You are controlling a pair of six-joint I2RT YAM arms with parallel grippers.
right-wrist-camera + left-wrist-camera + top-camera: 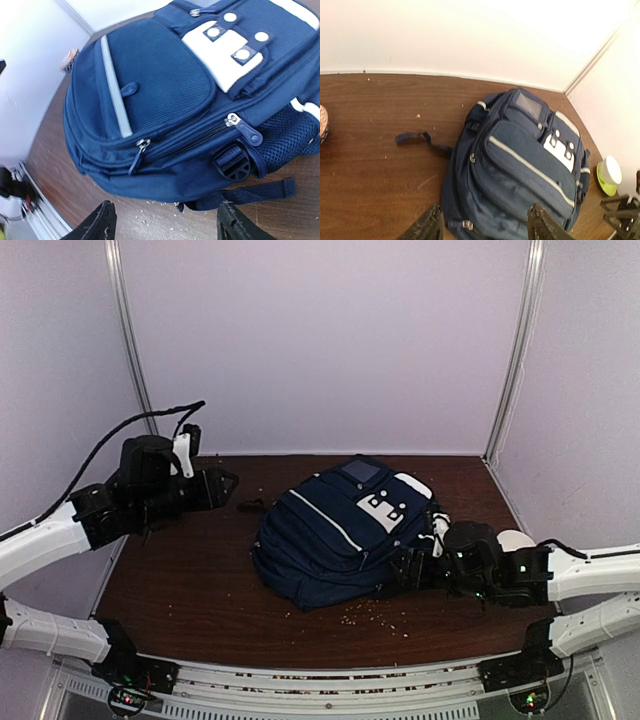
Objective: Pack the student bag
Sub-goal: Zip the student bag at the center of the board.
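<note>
One soft student bag [335, 540] lies flat, front up, on the tabletop [180, 590]. Being limp fabric, it will likely sag and fold, so a zipper pull [141, 146] or the side buckle [234, 165] look the surest holds. The left gripper [485, 220] hovers left of the bag, jaws wide and empty; the right gripper [165, 215] sits just right of it, jaws partly open, empty. Its contents, hence its weight, and its underside are hidden.

The bag [340, 535] lies on the table [180, 580], right of centre; left gripper [227, 483] well left of it, right gripper [403, 570] beside its near-right edge, cup [609, 175] farther right.
</note>
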